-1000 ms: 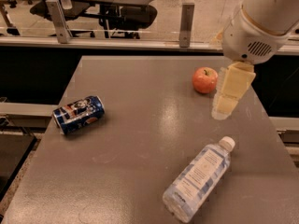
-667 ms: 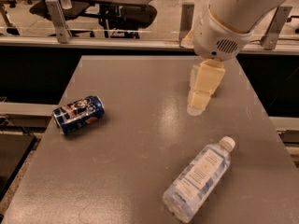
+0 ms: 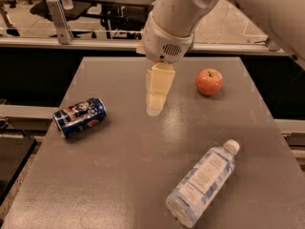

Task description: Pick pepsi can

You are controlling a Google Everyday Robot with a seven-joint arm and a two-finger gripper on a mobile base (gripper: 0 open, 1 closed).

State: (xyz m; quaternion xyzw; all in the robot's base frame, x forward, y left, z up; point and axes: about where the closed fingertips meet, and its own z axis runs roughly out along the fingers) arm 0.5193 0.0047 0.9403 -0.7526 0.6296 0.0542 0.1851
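Camera view: my gripper (image 3: 155, 104) hangs mid-frame, well right of the pepsi can (image 3: 80, 117); it's wide open.

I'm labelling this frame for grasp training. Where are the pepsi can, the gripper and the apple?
pepsi can (image 3: 80, 117): camera view, middle of its blue side wall.
gripper (image 3: 154, 106): camera view, its lower tip, over the middle of the table (image 3: 114, 175), right of the can.
apple (image 3: 209, 81): camera view, centre of its red skin.

I count one dark-blue metal pepsi can (image 3: 80, 117), one round red apple (image 3: 209, 81), one clear plastic bottle (image 3: 202, 189), and one cream gripper (image 3: 155, 106) toward the bench (image 3: 119, 175)'s far edge.
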